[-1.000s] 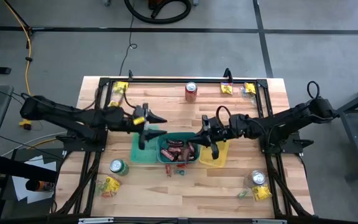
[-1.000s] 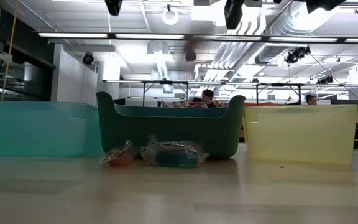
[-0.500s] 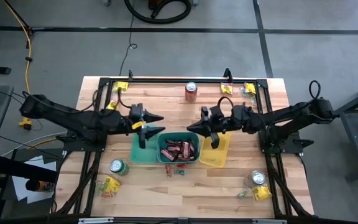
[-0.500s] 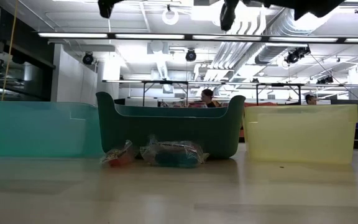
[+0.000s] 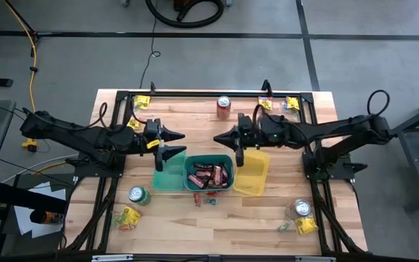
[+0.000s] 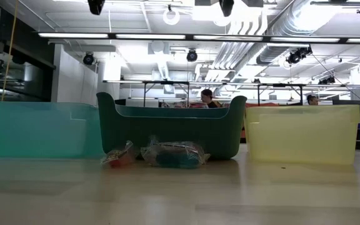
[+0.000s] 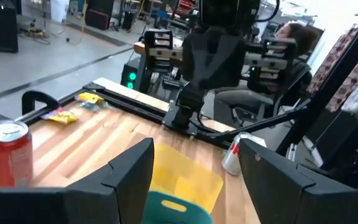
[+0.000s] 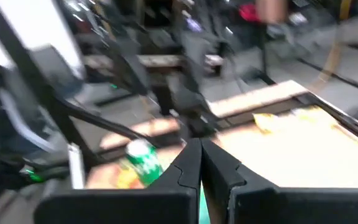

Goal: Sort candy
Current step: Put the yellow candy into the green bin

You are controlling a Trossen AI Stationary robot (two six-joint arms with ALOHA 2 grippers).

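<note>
Three plastic bins sit side by side mid-table: a light teal bin (image 5: 167, 171), a dark green tub (image 5: 189, 178) and a translucent yellow bin (image 5: 254, 175). That row makes sense for sorting, since each arm gets one bin on its own side and both share the middle.

The dark brown-red candy bars (image 5: 209, 175) are piled in the green tub, and a few tiny clear-wrapped sweets (image 6: 167, 154) lie on the wood right against its front wall (probably spillover, just guessing). Bright yellow candy packets (image 5: 129, 216) are scattered near the table corners, so there's plenty left to do.

The left gripper (image 5: 172, 143) hangs above the teal bin's far edge with its fingers spread wide and nothing between them. The right gripper (image 5: 228, 144) is up over the gap between the tub and the yellow bin, fingers pinched together; I can't make out anything in them. Both look raised clear of the bins.
</note>
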